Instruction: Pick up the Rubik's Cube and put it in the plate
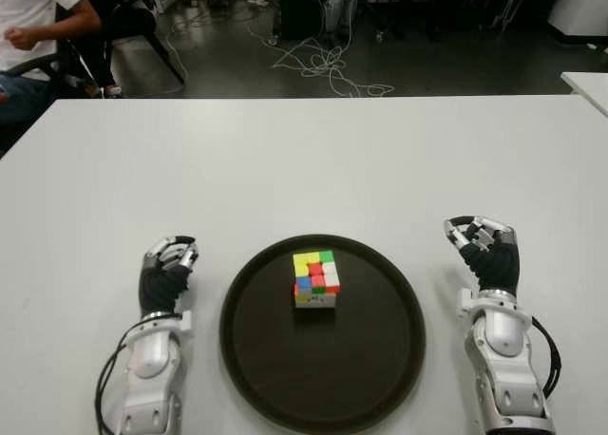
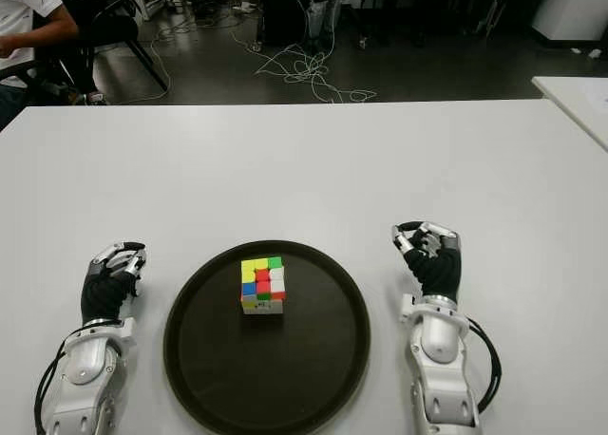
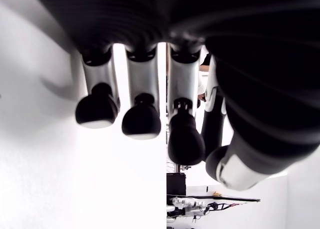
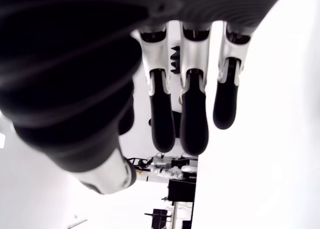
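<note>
The Rubik's Cube [image 1: 316,279] sits inside the plate [image 1: 380,359], a round dark tray lying on the white table [image 1: 304,160] close to its near edge, roughly midway between the left and right edges. The cube stands flat on the plate's floor, a little toward the far side of the plate's middle, with yellow, green, red, blue and white squares showing on top. Neither of my hands touches it. My left hand [image 1: 166,269] is just beside the plate on its left, toward the table's near edge, and it holds nothing: in my left wrist view the fingers [image 3: 142,121] hang loosely bent with white table and part of the room behind them. My right hand [image 1: 486,245] is near the plate's right side, apart from its rim, fingers gently curved and empty as well; my right wrist view shows the fingertips [image 4: 194,124] hanging free, nothing between them and the thumb. Beyond the table's far edge, loose cables [image 1: 323,65] lie tangled on the dark floor, and at the far left corner a person [image 1: 33,17] in a white shirt sits on a chair.
</note>
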Robot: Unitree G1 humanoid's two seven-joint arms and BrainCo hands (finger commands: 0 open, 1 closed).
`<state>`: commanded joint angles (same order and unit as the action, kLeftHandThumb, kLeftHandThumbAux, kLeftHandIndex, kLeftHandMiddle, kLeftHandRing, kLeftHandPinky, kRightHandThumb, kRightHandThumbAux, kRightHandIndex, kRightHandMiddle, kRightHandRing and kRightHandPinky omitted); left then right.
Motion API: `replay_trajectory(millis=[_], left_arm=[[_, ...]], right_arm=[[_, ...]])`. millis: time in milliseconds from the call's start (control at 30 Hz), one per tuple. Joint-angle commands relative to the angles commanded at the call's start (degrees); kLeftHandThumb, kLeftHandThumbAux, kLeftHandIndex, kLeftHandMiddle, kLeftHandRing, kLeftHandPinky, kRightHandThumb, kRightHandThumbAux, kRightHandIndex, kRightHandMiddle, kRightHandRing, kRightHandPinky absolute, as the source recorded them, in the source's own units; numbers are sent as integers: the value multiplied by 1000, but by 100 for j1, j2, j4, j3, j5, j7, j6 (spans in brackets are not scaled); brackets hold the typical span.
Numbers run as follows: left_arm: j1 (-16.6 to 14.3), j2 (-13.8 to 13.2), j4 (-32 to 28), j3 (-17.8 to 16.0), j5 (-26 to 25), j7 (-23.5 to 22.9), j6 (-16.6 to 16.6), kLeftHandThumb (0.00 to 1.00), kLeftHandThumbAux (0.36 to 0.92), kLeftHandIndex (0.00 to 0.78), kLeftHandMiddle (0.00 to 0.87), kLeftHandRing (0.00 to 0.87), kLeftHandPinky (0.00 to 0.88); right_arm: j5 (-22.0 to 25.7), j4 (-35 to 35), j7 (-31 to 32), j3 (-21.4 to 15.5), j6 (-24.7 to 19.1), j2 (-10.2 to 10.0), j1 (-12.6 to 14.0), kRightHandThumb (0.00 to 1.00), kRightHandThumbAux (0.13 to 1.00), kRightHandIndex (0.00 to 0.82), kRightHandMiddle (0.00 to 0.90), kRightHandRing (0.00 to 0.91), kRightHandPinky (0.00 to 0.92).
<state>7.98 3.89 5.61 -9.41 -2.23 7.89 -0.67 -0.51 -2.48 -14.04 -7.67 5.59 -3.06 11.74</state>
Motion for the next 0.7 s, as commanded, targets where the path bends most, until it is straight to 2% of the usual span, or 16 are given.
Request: replay_trajectory(millis=[367,700], left_arm=[[-14,16,-12,-15,-1,3,74,712,705,444,801,830,831],[-12,-13,23,20,37,-24,44,713,705,444,805,828,828]], right_arm=[[-21,-290,54,-22,411,11,-47,343,865,799,859,865,866],[-20,-338,49,-20,490,1,-54,337,860,805,858,864,865]])
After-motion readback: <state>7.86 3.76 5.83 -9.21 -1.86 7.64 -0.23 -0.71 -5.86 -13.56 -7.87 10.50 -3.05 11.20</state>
